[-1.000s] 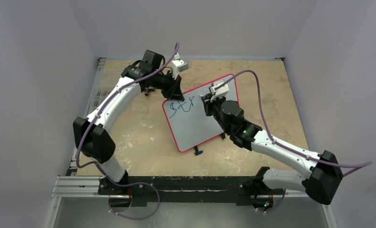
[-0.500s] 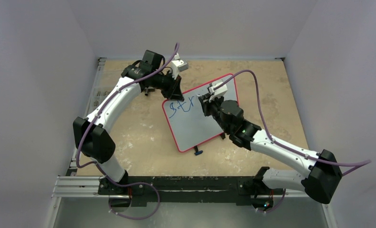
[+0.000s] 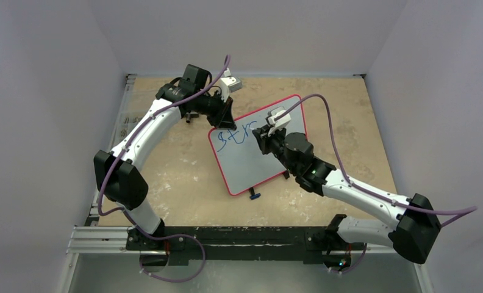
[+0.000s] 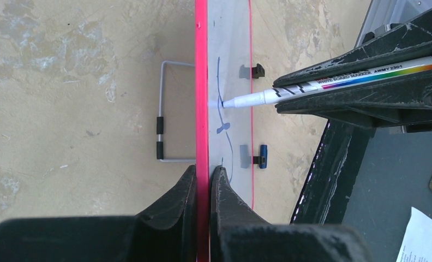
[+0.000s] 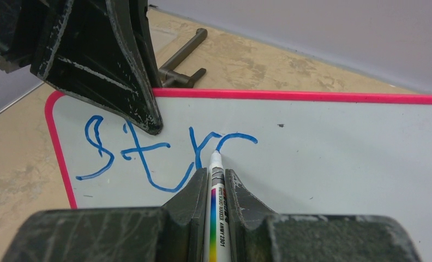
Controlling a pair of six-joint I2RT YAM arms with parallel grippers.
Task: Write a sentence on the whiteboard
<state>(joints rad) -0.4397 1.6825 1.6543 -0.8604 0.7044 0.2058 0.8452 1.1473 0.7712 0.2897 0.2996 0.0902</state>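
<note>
The whiteboard (image 3: 246,165) with its red-pink frame lies tilted on the table. Blue letters "str" (image 5: 143,153) stand near its upper left corner, also seen from the top view (image 3: 234,137). My left gripper (image 3: 227,117) is shut on the board's frame edge (image 4: 202,109), one finger on each side (image 4: 203,170). My right gripper (image 5: 216,172) is shut on a white marker (image 5: 218,218) with a rainbow stripe. The marker's tip touches the board at the left end of a curved stroke just right of the "r". The marker also shows in the left wrist view (image 4: 334,82).
A wire stand loop (image 4: 165,131) sticks out behind the board. A black foot (image 4: 256,70) and a blue-tipped foot (image 4: 262,156) sit on its near edge. Grey walls enclose the tan table (image 3: 178,171). A paper sheet (image 4: 421,240) lies beyond the table edge.
My right gripper has moved a little to the left over the board with the marker, and a new curved stroke has appeared after the "r". The left arm has not moved.
</note>
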